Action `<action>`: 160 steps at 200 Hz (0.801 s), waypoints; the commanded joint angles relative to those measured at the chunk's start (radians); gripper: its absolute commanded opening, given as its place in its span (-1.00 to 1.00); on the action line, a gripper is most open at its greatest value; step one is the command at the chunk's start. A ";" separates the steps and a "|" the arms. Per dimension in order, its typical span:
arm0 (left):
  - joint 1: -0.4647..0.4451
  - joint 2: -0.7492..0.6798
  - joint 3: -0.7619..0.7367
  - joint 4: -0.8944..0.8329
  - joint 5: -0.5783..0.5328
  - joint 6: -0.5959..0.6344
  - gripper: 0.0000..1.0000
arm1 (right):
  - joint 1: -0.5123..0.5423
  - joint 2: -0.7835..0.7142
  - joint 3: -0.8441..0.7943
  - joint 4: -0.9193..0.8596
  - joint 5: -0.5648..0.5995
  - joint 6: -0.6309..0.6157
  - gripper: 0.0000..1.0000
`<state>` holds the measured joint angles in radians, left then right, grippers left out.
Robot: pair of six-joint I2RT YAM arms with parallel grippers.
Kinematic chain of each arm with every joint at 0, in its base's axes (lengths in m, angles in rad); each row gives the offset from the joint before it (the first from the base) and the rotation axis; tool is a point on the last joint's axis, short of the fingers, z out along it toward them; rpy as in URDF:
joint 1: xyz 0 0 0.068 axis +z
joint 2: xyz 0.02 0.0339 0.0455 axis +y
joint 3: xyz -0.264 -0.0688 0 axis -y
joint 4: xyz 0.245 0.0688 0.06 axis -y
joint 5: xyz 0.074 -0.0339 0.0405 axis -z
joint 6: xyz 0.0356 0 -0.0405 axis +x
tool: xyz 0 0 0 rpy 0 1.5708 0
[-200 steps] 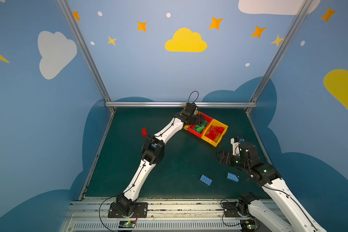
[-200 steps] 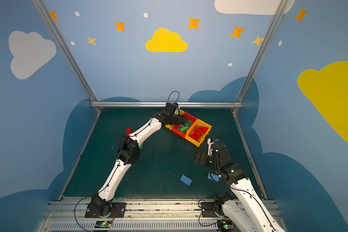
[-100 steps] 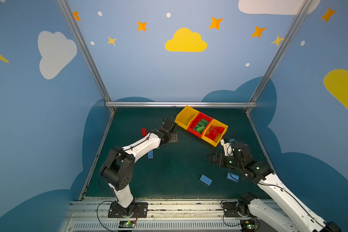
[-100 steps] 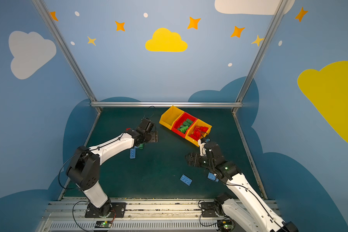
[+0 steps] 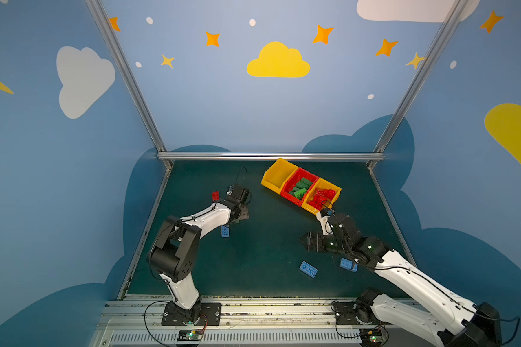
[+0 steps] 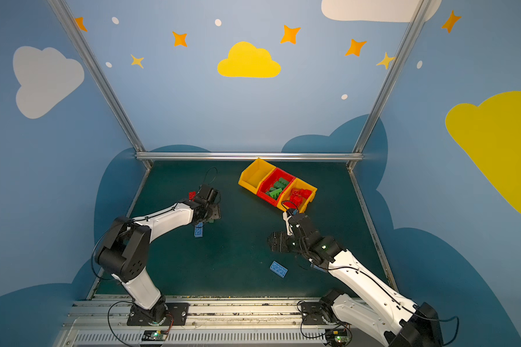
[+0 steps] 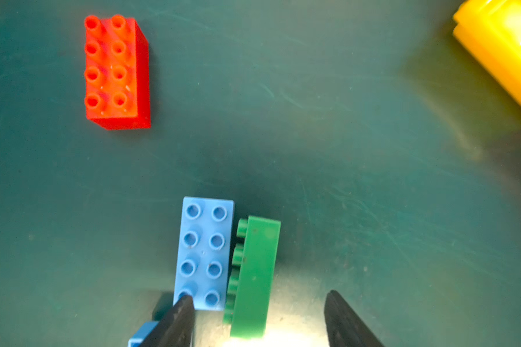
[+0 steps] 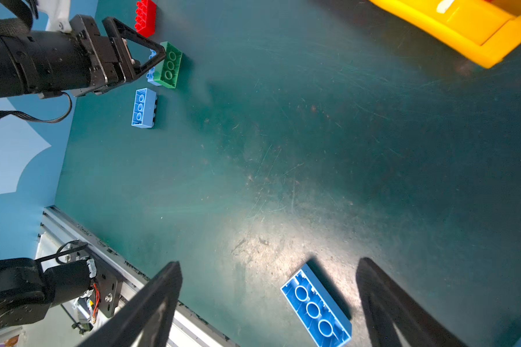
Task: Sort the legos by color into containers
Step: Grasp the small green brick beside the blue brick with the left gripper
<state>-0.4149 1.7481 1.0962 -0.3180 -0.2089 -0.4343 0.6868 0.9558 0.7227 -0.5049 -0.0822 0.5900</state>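
The containers stand at the back: an empty yellow bin [image 5: 278, 175], a red bin [image 5: 285, 192] holding green legos, and a yellow bin [image 5: 309, 207] holding red legos. My left gripper [image 7: 257, 300] is open, low over the mat. A green lego [image 7: 254, 276] lies on its side between its fingers, touching neither. A light blue lego [image 7: 203, 252] sits against the green one, by one fingertip [image 7: 184, 303]. A red lego [image 7: 115, 72] lies apart. My right gripper [image 8: 269, 264] hangs open above an upside-down blue lego [image 8: 316, 309].
Another light blue lego [image 5: 225, 231] lies by the left arm. A further blue one [image 5: 348, 264] is partly under the right arm. The metal rail [image 5: 253, 303] runs along the mat's front edge, and blue walls close in the sides.
My left arm has pulled back from the bins to the left of the mat and come down over the green lego, its jaws narrowing. The right gripper has shifted slightly left, still open.
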 commanded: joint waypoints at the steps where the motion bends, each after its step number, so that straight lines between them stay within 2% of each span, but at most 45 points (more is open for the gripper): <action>1: 0.009 0.031 0.025 0.017 0.014 0.017 0.31 | 0.008 0.004 0.040 -0.012 0.038 0.009 0.78; 107: 0.012 0.156 0.129 -0.023 0.047 0.010 0.09 | 0.009 0.017 0.045 -0.027 0.069 -0.008 0.78; 160: 0.012 0.198 0.169 -0.051 0.058 0.005 0.07 | 0.008 0.018 0.046 -0.028 0.080 -0.028 0.78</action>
<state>-0.4057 1.9278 1.2411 -0.3286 -0.1619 -0.4244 0.6910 0.9779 0.7391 -0.5152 -0.0231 0.5842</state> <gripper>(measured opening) 0.536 0.889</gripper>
